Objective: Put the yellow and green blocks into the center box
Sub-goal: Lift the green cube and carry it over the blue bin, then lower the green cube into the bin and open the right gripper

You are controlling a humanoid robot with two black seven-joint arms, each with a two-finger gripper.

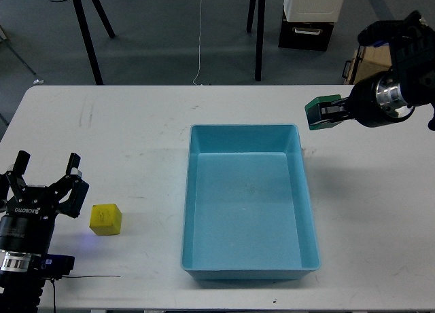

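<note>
A yellow block (105,219) sits on the white table, left of the blue center box (196,211). My left gripper (45,166) is open and empty, just left of the yellow block. My right gripper (321,114) is shut on a green block (315,113) and holds it in the air above the table, just beyond the box's far right corner.
The box stands in the middle of the white table (136,143). Behind the table are black stand legs (85,31), a black and white case (309,14) and a cardboard box (391,55) on the floor.
</note>
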